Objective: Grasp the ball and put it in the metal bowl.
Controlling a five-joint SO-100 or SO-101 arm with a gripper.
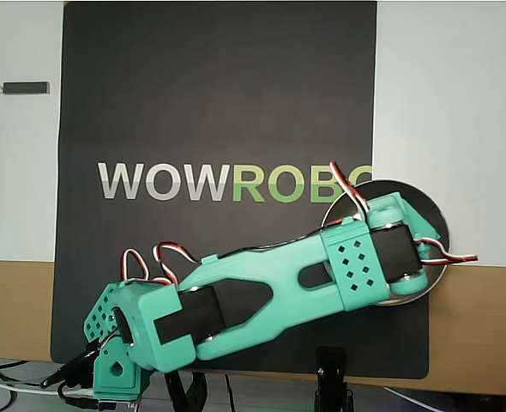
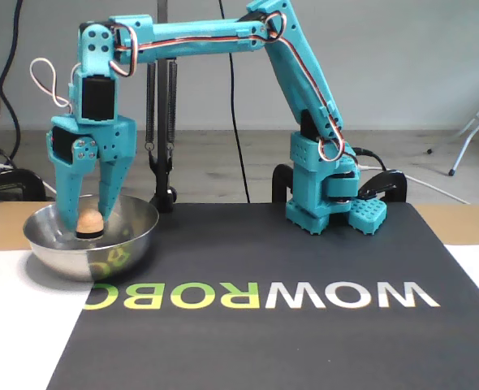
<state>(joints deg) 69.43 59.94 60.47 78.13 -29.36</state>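
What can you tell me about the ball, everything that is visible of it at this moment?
The ball is a small, smooth, pale peach-orange dome with a matte look and a black band round its base. In the fixed view it sits between the two teal fingers of the gripper, low inside the metal bowl, just above the near rim line. Its lower part is visible above the near rim, but whether it touches the bowl's bottom cannot be told. In the overhead view the arm covers it completely.
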